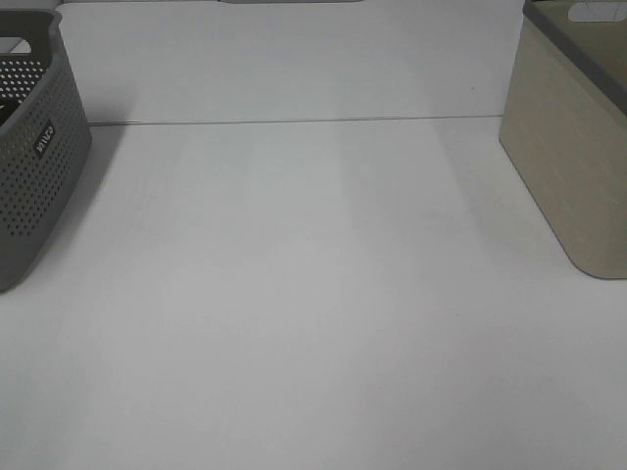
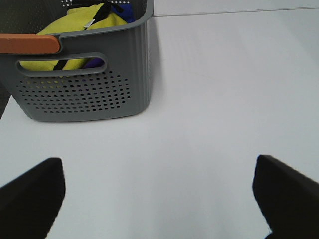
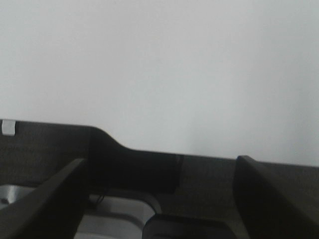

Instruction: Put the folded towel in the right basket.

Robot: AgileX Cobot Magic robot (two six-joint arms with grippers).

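1. At the worktop's left edge stands the left basket (image 1: 34, 166), grey and perforated. Through the left wrist camera I see a yellow cloth (image 2: 75, 25) and a blue cloth (image 2: 122, 10) bundled inside it. I cannot tell whether either is the towel.
2. The left fingers (image 2: 35, 194) are spread wide with nothing between them, over bare worktop near that basket.
3. The middle of the worktop (image 1: 313, 294) carries no towel, and neither arm shows in the high view.
4. At the right edge stands the right basket (image 1: 568, 147), beige with a grey rim. Its inside is hidden from me.
5. The right fingers (image 3: 50, 199) are also released and empty. That camera shows mostly pale worktop and a dark edge I cannot identify.
6. My judgement: either the towel already lies in the right basket and the job is done, or it sits in the left basket and the whole carry is left. These views do not settle it, so I would look into the right basket first.
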